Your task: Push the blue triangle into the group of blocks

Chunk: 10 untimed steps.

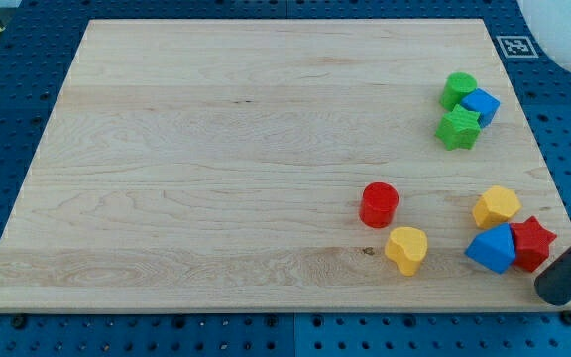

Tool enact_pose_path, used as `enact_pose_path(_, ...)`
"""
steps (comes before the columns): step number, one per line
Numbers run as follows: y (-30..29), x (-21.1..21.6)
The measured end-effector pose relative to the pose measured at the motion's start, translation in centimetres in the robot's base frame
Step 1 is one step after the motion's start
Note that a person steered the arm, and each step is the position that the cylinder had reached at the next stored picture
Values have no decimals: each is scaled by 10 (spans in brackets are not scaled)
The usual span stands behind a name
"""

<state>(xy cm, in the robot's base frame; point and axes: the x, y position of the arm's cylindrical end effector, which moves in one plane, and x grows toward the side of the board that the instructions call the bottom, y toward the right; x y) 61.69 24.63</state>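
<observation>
The blue triangle [491, 249] lies near the board's lower right corner. It touches a red star [533, 243] on its right, and a yellow hexagon [497, 206] sits just above it. My tip [554, 288] is the lower end of the dark rod coming in from the view's right edge. It sits just below and right of the red star, at the board's edge, a short way right of the blue triangle. A red cylinder [379, 204] and a yellow heart [406, 249] lie to the left of the triangle.
At the upper right, a green cylinder [458, 89], a blue cube [481, 105] and a green star [459, 129] sit packed together. The wooden board [216, 169] rests on a blue pegboard. A white object [563, 30] fills the top right corner.
</observation>
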Motion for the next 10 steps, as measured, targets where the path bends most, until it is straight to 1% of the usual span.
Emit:
enact_pose_path(2, -33, -2)
enact_pose_path(3, -34, -9)
enact_pose_path(6, -43, -46)
enact_pose_path(8, -96, -58)
enact_pose_path(9, -99, -65)
enact_pose_path(10, -97, -58)
